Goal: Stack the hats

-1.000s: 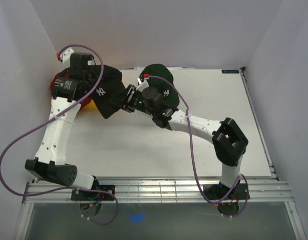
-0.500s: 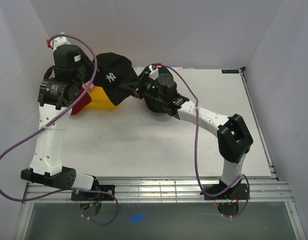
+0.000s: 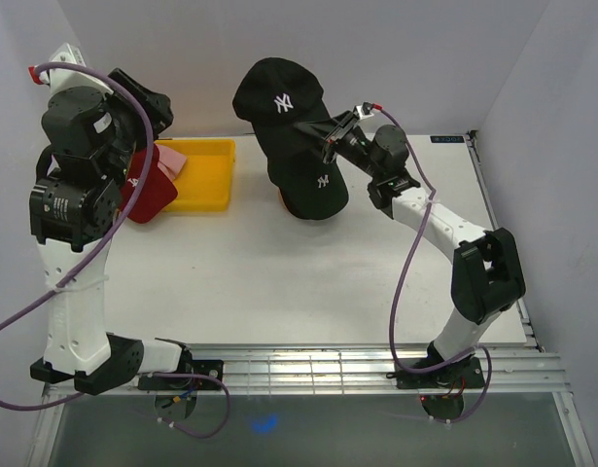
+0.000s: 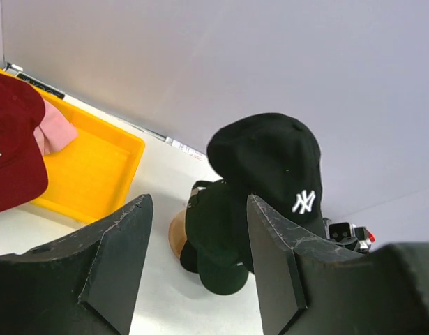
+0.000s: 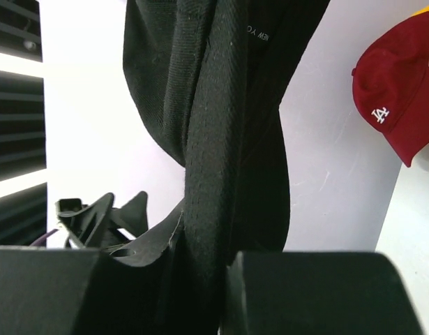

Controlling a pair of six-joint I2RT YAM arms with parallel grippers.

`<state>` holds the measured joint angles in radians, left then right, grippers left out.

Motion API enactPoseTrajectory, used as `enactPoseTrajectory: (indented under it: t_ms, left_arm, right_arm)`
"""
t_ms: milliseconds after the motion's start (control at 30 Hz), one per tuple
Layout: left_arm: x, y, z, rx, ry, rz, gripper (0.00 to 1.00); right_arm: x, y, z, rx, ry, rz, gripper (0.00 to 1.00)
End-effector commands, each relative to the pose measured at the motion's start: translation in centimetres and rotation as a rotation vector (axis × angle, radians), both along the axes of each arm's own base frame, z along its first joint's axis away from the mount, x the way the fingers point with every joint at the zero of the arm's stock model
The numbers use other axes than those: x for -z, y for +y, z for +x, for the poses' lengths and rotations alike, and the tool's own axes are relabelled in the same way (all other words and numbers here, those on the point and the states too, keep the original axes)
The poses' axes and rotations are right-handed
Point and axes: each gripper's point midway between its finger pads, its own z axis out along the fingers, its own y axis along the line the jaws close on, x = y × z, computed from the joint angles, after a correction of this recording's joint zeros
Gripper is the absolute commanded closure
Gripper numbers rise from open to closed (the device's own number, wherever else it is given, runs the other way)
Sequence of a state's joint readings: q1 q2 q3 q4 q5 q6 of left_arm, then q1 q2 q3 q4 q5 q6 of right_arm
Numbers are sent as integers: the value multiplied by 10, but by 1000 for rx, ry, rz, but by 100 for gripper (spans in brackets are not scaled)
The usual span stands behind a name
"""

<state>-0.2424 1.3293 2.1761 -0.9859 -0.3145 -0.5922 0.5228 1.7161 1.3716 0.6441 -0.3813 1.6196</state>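
My right gripper [image 3: 326, 134] is shut on the edge of a black hat [image 3: 277, 95] with a white logo and holds it in the air. In the right wrist view its black fabric [image 5: 214, 139] is pinched between the fingers. Just below it a dark green hat [image 3: 313, 190] sits on the wooden stand [image 4: 176, 236]. A red hat [image 3: 148, 193] and a pink hat [image 3: 168, 161] lie at the yellow tray's left end. My left gripper [image 4: 200, 269] is open and empty, raised at the far left, looking down on the black hat [image 4: 266, 157] and the green hat [image 4: 217, 241].
The yellow tray [image 3: 203, 180] stands at the back left of the white table. White walls close in the back and both sides. The left arm [image 3: 75, 195] stands tall along the left wall. The red hat [image 5: 399, 98] shows at the right wrist view's upper right.
The left gripper opened, let go of the black hat and drew back up to the left. The right gripper closed on the hat and carried it up over the green hat.
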Motion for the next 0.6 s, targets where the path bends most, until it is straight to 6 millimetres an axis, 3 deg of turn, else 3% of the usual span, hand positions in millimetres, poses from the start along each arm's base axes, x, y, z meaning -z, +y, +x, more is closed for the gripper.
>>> enactPoseTrajectory:
  t_ms: [0,200,567]
  left_arm:
    - [7,-3,-1,18,14,0,34]
    - [14,-5,-1,29,27,6,33]
    - [24,-4,0,29,51,21,34]
  right_arm:
    - [-27,-26,-18,-44,-43,119,92]
    - [3,-49,-18,-44,-5,149,92]
    - [41,-66,-23,-63,46,161,92]
